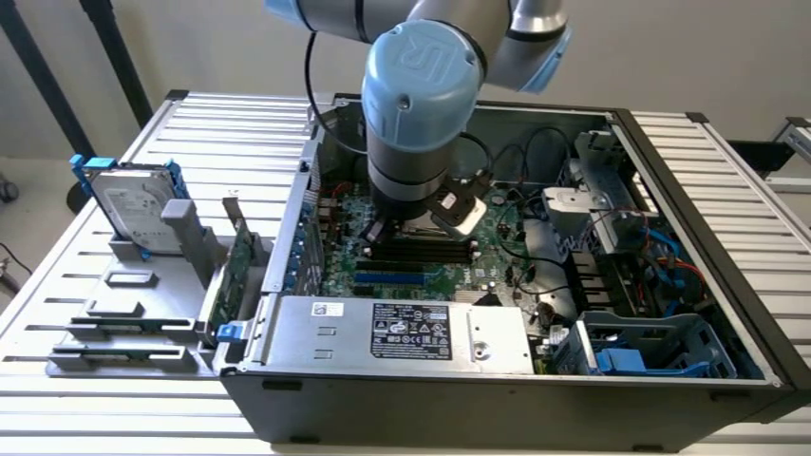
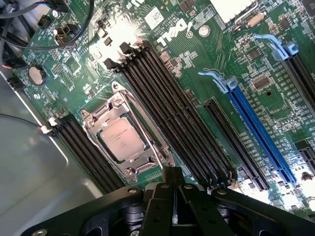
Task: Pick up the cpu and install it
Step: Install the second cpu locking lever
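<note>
The cpu point(image 2: 123, 139), a small square chip with a silver-grey top, lies flat inside the metal socket frame point(image 2: 101, 114) on the green motherboard point(image 2: 216, 64). My gripper point(image 2: 173, 186) hovers above the board, just off the socket's corner beside the black memory slots. Its black fingers point(image 2: 164, 196) are pressed together with nothing between them, so the gripper is shut. In the exterior view the arm point(image 1: 419, 95) reaches straight down into the open computer case point(image 1: 709, 237), over the middle of the motherboard point(image 1: 419, 271).
Black memory slots point(image 2: 167, 113) and a blue expansion slot point(image 2: 256, 132) run beside the socket. Outside the case, at the exterior view's left, a grey rack holds a silver hard drive with blue rails point(image 1: 131, 204) and a green expansion card point(image 1: 232, 271). The power supply point(image 1: 393, 332) fills the case's near side.
</note>
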You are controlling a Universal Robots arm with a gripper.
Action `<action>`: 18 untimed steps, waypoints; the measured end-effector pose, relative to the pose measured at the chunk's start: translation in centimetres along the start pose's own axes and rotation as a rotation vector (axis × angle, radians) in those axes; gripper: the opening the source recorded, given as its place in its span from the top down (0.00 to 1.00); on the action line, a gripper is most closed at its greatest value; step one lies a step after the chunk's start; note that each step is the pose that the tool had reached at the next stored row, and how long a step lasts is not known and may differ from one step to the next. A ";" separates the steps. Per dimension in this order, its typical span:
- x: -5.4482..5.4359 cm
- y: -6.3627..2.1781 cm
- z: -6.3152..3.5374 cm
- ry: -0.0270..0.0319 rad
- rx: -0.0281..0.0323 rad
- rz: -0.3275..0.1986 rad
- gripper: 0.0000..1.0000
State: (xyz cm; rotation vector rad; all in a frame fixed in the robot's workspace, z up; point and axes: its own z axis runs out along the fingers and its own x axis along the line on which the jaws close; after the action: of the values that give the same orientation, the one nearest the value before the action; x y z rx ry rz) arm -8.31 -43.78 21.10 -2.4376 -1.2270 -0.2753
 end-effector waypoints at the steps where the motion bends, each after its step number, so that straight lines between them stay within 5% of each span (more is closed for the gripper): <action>1: 0.0 -0.06 0.07 0.0003 -0.0004 0.000 0.89; 12: -0.1 -0.24 0.61 0.0000 -0.0015 -0.001 0.89; 18: 0.1 -0.62 1.03 -0.0054 -0.0069 -0.001 0.89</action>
State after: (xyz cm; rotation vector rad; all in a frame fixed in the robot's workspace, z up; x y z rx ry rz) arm -8.74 -42.90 20.37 -2.4451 -1.2318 -0.2738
